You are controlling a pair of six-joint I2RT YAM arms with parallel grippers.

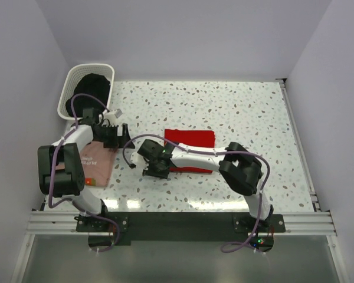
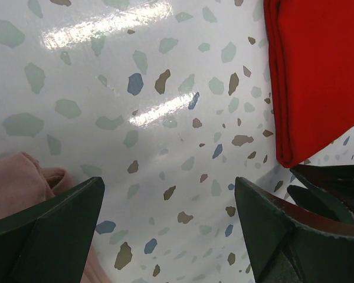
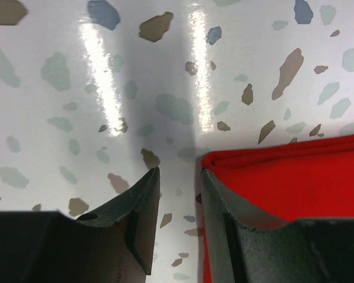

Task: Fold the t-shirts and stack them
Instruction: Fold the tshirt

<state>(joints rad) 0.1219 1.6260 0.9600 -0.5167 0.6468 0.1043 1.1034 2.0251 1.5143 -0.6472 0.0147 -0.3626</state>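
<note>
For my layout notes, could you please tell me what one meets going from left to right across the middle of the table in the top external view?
pink t-shirt → left gripper → right gripper → red t-shirt

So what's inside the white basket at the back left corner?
A black bundle, likely cloth, fills the white basket. Anything beneath it, and the basket's bottom, is covered.

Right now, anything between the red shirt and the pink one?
Yes. The left gripper hangs open over bare table in the gap between the red shirt and pink shirt. The right gripper sits at the red shirt's corner.
</note>
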